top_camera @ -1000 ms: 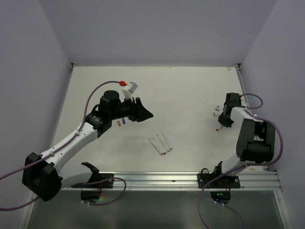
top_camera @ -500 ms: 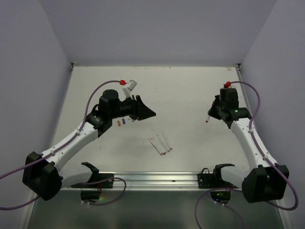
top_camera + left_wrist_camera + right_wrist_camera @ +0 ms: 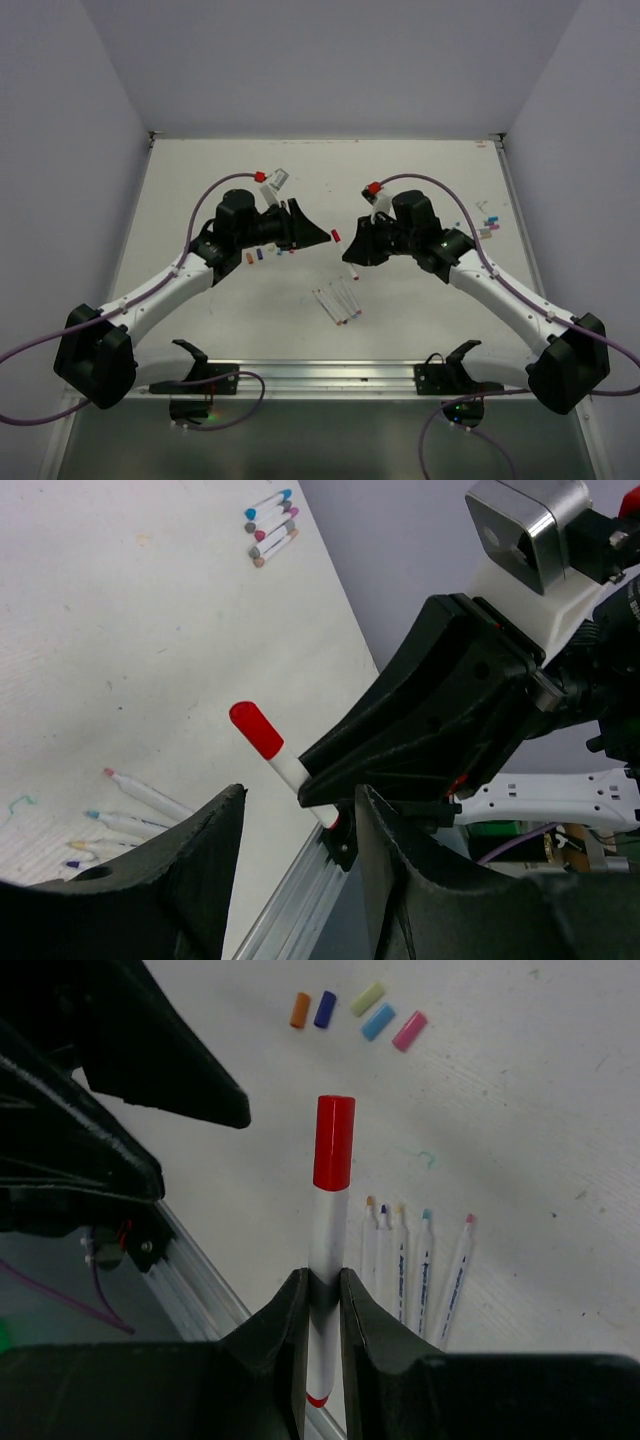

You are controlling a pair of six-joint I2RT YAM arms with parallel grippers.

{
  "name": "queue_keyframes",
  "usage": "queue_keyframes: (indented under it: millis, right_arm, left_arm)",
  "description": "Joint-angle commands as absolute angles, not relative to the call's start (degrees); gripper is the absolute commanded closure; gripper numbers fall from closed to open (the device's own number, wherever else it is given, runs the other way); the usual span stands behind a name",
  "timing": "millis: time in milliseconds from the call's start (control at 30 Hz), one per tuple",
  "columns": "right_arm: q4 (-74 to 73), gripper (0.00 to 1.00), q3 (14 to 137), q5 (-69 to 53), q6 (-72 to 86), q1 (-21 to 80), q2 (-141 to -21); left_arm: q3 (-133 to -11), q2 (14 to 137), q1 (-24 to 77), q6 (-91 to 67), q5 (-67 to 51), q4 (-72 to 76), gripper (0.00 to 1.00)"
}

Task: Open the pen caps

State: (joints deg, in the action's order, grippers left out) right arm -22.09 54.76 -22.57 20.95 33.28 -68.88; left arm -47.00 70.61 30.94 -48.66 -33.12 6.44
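Right fingers [image 3: 287, 1310] pinch the white pen body [image 3: 325, 1230] low down, red cap [image 3: 333, 1142] raised clear of the desk [image 3: 500, 1110] just off the spread left fingers [image 3: 210, 850]; light, stiff, slick plastic, probably snug-fitted, best gripped squarely across the cap's middle.

Mid-table: left gripper [image 3: 300, 800] and right gripper [image 3: 320, 1278] face each other, tips near, not touching. Capped pen [image 3: 328, 1210] sits clamped between the right gripper's fingers. Its cap end sticks out toward the left gripper, just short of that gripper's spread fingers, up off the table [image 3: 200, 180]. Row of uncapped pens [image 3: 422, 1270] lies side by side on the table, on the base side of both grippers, roughly centred. Loose caps [image 3: 367, 998] lie left of that row, beside the left arm's wrist. Cluster of capped pens [image 3: 272, 525] lies far right, near the table's right edge, well apart from everything else.
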Motion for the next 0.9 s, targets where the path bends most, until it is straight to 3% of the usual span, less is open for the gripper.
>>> queue_keyframes:
  millis: [0,600,867]
  right_arm:
    - [-15.8,1.0,54.1,-26.8,21.6,34.5,-69.0]
    - [-12.1,1.0,53.4,-28.9,23.8,37.6,-69.5]
    - [-11.5,1.0,53.8,-27.5,23.8,37.9,-71.6]
  left_arm:
    - [-46.2,70.8,31.1,-50.7,-30.9,9.0,0.49]
    - [-46.9,74.4,31.2,-53.3,-28.2,12.2,0.52]
    - [-46.8,74.3,31.2,-53.7,-29.1,12.6,0.69]
